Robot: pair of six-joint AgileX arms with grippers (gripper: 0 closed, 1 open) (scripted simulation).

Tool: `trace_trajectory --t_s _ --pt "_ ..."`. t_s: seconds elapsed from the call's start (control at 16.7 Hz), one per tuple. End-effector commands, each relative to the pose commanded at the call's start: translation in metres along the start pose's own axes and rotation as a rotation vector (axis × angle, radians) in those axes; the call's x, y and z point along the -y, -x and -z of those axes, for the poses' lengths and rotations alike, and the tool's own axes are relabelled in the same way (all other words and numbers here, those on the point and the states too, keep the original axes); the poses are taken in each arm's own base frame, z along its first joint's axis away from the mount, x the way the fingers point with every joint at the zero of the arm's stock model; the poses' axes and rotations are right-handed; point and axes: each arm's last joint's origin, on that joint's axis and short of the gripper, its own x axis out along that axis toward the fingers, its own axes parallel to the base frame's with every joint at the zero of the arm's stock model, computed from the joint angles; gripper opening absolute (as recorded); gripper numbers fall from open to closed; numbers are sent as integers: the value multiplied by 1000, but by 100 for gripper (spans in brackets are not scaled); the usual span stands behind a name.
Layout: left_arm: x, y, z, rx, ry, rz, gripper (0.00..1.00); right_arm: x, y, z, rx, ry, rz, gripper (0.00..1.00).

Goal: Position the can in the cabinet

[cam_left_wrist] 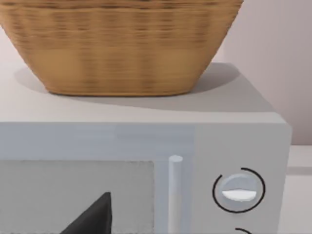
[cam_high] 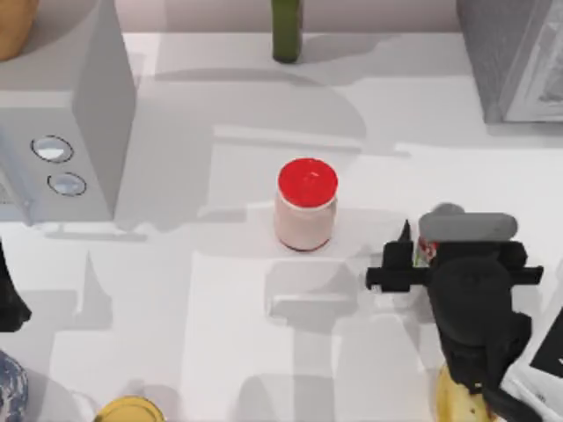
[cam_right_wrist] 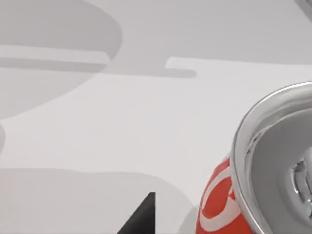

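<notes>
The can (cam_high: 426, 253) stands upright on the table at the right, and its red and white label peeks out beneath my right arm. In the right wrist view the can (cam_right_wrist: 273, 161) is very close, with its silver top and red-and-white side showing. My right gripper (cam_high: 420, 239) is down around it and open. One dark fingertip (cam_right_wrist: 146, 214) sits a small gap from the can's side, and the other finger is hidden. The cabinet (cam_high: 510, 53), dark grey and speckled with a lighter framed front, stands at the far right corner. My left gripper (cam_high: 9, 303) is parked at the left edge, open.
A pink jar with a red lid (cam_high: 306, 207) stands mid-table, left of the can. The light grey box with two knobs (cam_high: 53, 149) sits at the far left, with a wicker basket (cam_left_wrist: 117, 44) on top. A green bottle (cam_high: 286, 31) is at the back, and a yellow-topped round thing (cam_high: 127, 411) at the front.
</notes>
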Motion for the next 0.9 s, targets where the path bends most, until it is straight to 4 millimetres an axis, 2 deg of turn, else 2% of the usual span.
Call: trace_trajectory --t_s 0.42,0.9 --pt "0 0 0 0 0 0 100 0 0 0 0 0 0 2" --pt "0 0 0 0 0 0 100 0 0 0 0 0 0 0"
